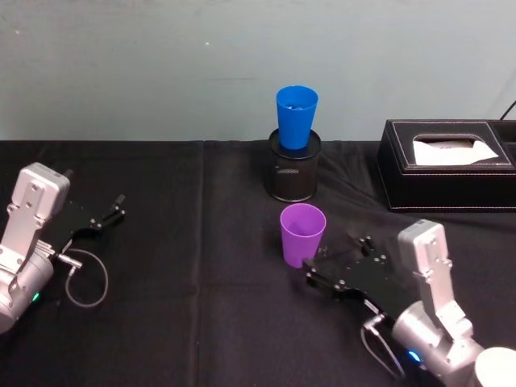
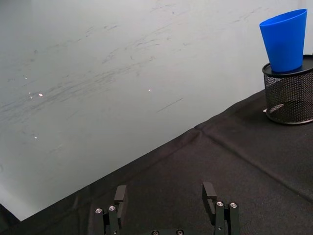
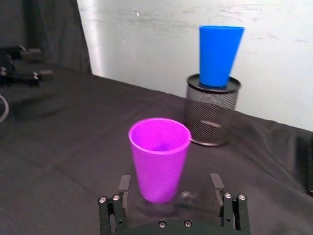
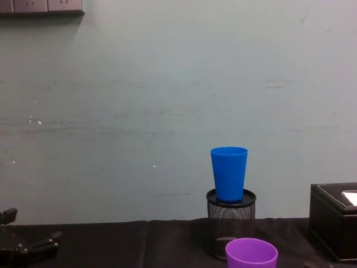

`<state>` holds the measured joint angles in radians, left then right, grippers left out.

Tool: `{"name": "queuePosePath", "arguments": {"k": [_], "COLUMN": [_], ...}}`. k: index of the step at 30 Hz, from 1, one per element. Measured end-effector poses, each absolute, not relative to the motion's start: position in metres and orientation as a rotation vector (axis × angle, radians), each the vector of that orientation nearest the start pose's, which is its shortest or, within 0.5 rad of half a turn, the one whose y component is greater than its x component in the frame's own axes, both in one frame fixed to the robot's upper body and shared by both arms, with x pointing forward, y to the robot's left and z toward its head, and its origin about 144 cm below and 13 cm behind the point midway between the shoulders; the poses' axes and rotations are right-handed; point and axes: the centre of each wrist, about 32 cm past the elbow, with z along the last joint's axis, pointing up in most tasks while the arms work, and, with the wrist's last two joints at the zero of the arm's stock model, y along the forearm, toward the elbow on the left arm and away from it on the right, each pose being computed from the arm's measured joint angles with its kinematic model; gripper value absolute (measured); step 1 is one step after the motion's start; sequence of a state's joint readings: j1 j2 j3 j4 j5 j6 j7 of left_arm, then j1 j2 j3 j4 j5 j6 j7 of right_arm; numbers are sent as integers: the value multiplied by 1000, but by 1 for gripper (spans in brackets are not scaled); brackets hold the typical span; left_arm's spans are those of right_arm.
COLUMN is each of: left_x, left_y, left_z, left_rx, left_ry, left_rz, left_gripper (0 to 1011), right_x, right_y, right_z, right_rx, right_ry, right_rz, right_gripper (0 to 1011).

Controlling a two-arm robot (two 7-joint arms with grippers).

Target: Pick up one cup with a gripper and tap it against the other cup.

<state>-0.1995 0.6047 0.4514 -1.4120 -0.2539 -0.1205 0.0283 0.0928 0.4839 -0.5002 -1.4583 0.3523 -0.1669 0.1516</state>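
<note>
On the table [image 1: 201,322] the right gripper [image 1: 314,268] and, by the left edge, the left gripper [image 1: 109,214] are open; a mesh pot [image 1: 293,173] at the back edge lifts the blue cup [image 1: 296,117], likely for tapping, and the purple cup [image 1: 302,234] stands mid-table just ahead of the right jaws, ready for grabbing.

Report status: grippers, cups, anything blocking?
Right gripper open, fingers lined up on purple cup, no grip yet. Left gripper open, parked left. Blue cup upright atop mesh holder; nothing between.
</note>
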Motion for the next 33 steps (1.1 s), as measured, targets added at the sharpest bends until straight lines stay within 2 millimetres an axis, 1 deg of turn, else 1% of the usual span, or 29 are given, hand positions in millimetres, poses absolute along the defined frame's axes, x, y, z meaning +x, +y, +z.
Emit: {"name": "queuePosePath", "arguments": {"k": [7, 13, 19, 23, 24, 26, 27, 28, 30, 31, 33], "left_x": [489, 489, 489, 489, 489, 489, 489, 489, 489, 489, 489], "left_y": [310, 310, 310, 310, 310, 310, 310, 310, 310, 310, 310], "left_z": [1140, 1140, 1140, 1140, 1140, 1140, 1140, 1140, 1140, 1140, 1140], "left_rx": [304, 304, 304, 304, 304, 304, 304, 304, 304, 304, 305], "left_ry": [-285, -285, -285, -285, -285, -285, -285, -285, -285, -285, -285], "left_rz": [1248, 1248, 1248, 1248, 1248, 1248, 1248, 1248, 1248, 1248, 1248], "left_gripper": [1000, 1000, 1000, 1000, 1000, 1000, 1000, 1000, 1000, 1000, 1000], "right_x": [466, 477, 484, 486, 487, 487, 487, 487, 485, 485, 484], "right_y": [-224, -212, -206, -202, -202, -201, -201, -201, -201, -201, -202], "right_z": [1098, 1095, 1093, 1092, 1092, 1092, 1093, 1093, 1097, 1097, 1103], "right_rx": [-94, -78, -68, -59, -57, -56, -56, -56, -55, -55, -55], "right_ry": [-39, -44, -44, -38, -37, -37, -37, -37, -37, -37, -41], "right_rz": [-992, -1000, -1009, -1009, -1010, -1012, -1013, -1012, -1010, -1010, -1008], "right_gripper": [1003, 1003, 1003, 916, 907, 853, 853, 804, 769, 769, 755]}}
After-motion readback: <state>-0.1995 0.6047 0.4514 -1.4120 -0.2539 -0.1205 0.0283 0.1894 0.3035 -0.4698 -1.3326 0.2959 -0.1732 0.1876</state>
